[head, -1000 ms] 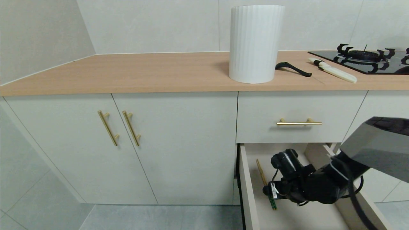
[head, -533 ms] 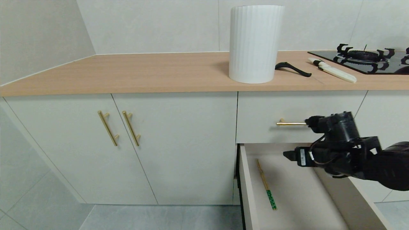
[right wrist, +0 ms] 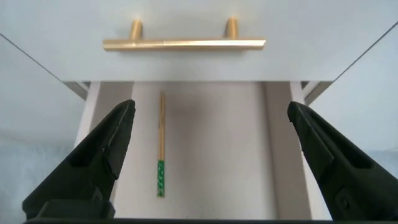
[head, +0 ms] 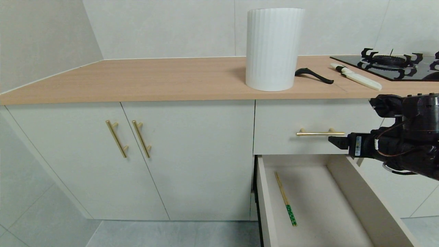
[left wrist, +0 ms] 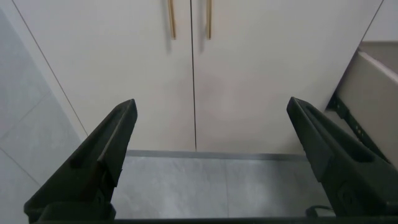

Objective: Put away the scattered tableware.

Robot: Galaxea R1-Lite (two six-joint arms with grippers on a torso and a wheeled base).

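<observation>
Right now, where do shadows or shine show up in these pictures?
Head view: the tall ribbed white canister throws a soft shadow leftward on the wooden countertop; the black glass hob shines. Right wrist view: the brass drawer handle gleams.

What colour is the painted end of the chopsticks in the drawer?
Green with pale speckles, on otherwise tan chopsticks; the head view shows it best.
</observation>
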